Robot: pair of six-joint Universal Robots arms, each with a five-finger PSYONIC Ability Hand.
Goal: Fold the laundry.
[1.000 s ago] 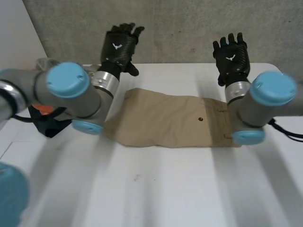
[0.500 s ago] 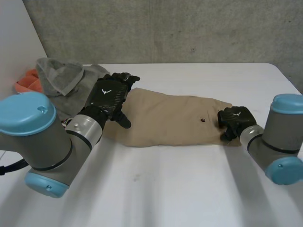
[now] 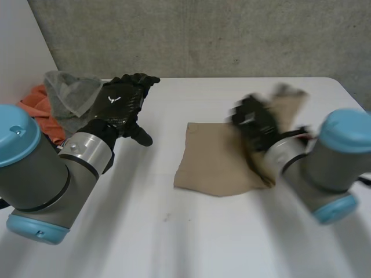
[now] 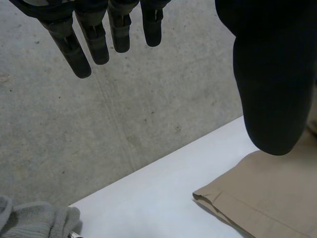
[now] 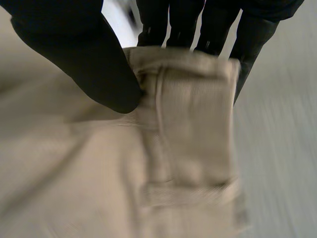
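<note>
White table near side of the tan garment: bare, free passage. Left of the garment: open up to my left hand. Further left, well apart from the garment: grey towel and orange cloth heaped, obstruction. Garment's right edge: taken by my right hand, pinching it.

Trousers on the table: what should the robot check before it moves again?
1. Grip: right hand pinches the end of the trousers between thumb and fingers: ok.
2. Clearance: left hand open, off the trousers: ok.
3. Landing room: bare table beside the trousers: ok.
4. Neighbours: grey cloth lies apart from the trousers: ok.
5. Edges lined up for the fold: cannot tell.
</note>
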